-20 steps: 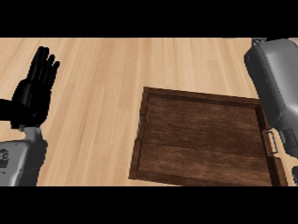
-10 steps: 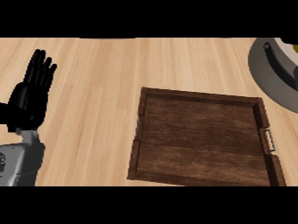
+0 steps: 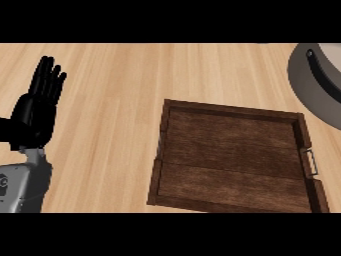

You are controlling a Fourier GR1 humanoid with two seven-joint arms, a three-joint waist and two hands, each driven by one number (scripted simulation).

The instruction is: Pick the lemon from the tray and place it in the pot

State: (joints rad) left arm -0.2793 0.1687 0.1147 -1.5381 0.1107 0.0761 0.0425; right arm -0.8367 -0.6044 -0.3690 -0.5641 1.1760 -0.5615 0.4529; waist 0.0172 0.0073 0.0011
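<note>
The left hand (image 3: 38, 107) rests open at the left edge of the head view, fingers straight and pointing up, holding nothing. To its right, well apart from it on the wooden counter (image 3: 121, 75), lies the dark wooden tray (image 3: 236, 159). Farther off, beyond the tray's far right corner, the grey pot (image 3: 322, 92) is cut by the edge; the lemon cannot be seen.

The tray (image 3: 232, 160) was dark brown wood, the desk (image 3: 129, 75) pale woodgrain, the pot (image 3: 322, 92) grey, the robot hand (image 3: 36, 107) black.
</note>
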